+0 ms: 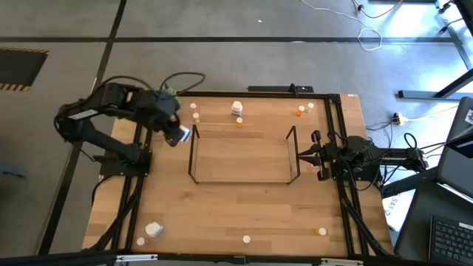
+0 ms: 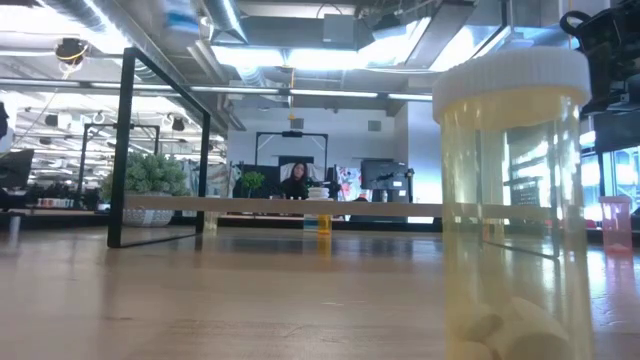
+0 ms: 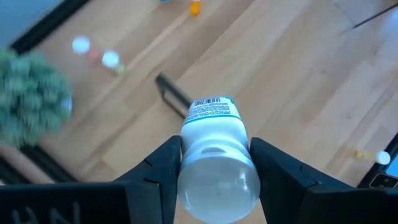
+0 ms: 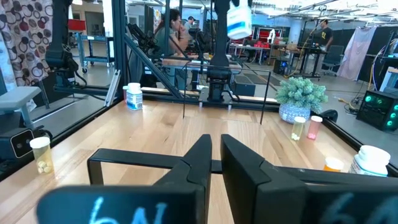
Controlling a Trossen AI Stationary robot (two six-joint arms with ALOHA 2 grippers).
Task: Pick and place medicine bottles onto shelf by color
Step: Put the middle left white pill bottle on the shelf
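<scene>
L gripper [image 3: 214,163] clamps a white medicine bottle [image 3: 214,155], one finger each side of the body, barcode label end pointing away from the wrist. Held in air, just outside the shelf [image 1: 244,155] at its L end, far corner. Judgement: bottle is being carried in for placement; side grip leaves the base free to set down on the wood deck.

R gripper [image 4: 214,163] sits just outside shelf's R end, fingers nearly together w/ a thin slit, nothing between them. Waiting arm, prob. parked clear so it doesn't block the rack.

Other bottles lie scattered on the table [image 1: 251,210]: white one [image 1: 236,108] behind shelf, another [image 1: 153,230] near front L corner, small orange/pink ones around.

View diffs:
- High view: gives layout; shelf deck looks bare.
- L wrist view: only one showing the grip contact.
- R wrist view: shows held bottle hanging above shelf level, plus the plant [image 4: 301,96].
- Low view: partly blocked by a clear yellowish pill vial [image 2: 512,200] close to lens; person seated far behind.
</scene>
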